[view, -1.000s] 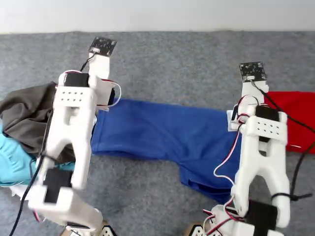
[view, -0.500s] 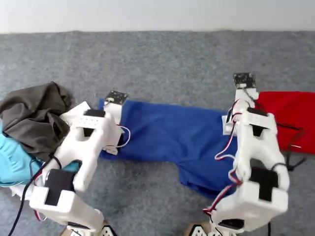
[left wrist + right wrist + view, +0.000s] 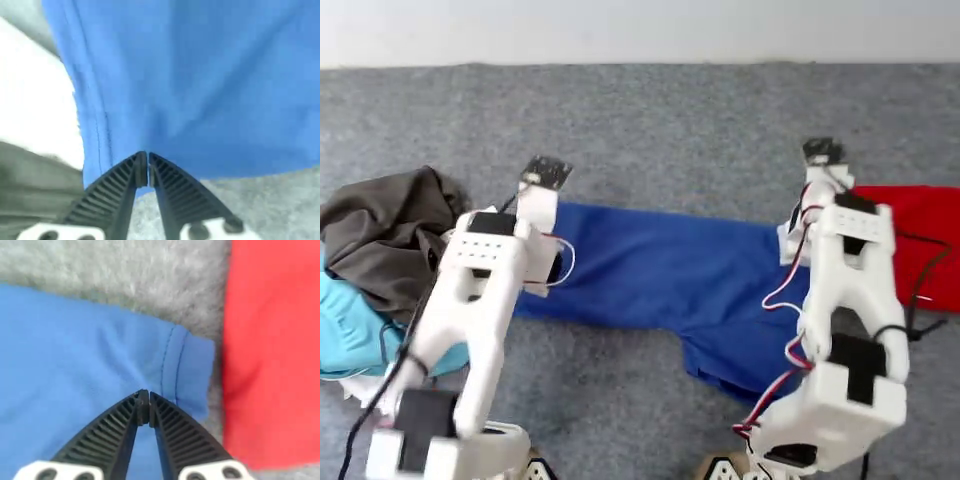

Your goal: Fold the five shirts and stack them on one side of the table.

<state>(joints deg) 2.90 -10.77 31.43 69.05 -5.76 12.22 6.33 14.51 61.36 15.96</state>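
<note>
high view is showing the blue shirt (image 3: pixel 650 270) lying spread across the middle of the grey bench (image 3: pixel 670 130), with one arm standing over each of its ends. the left end effector (image 3: pixel 142 167) is moving with its tips pressed together over the shirt near its lower edge, and the cloth is not following them, so it is looking empty. the right end effector (image 3: pixel 143 405) is likewise shut and empty over the blue cloth, just inside the stitched sleeve cuff. the red shirt (image 3: pixel 270 340) is lying just beside that cuff, with a strip of bench between them. the dark shirt (image 3: pixel 380 230) and the teal shirt (image 3: pixel 345 325) are lying heaped at the left end.

the step in hand is looking like readying the blue shirt for a fold, with neither end held. doing it well is calling for both arms rising together and level, so that the cloth is pulling taut between them without slipping from either pinch. the right arm is needing to steer away from the red shirt, and the left from the heap, so neither is getting dragged along.
</note>
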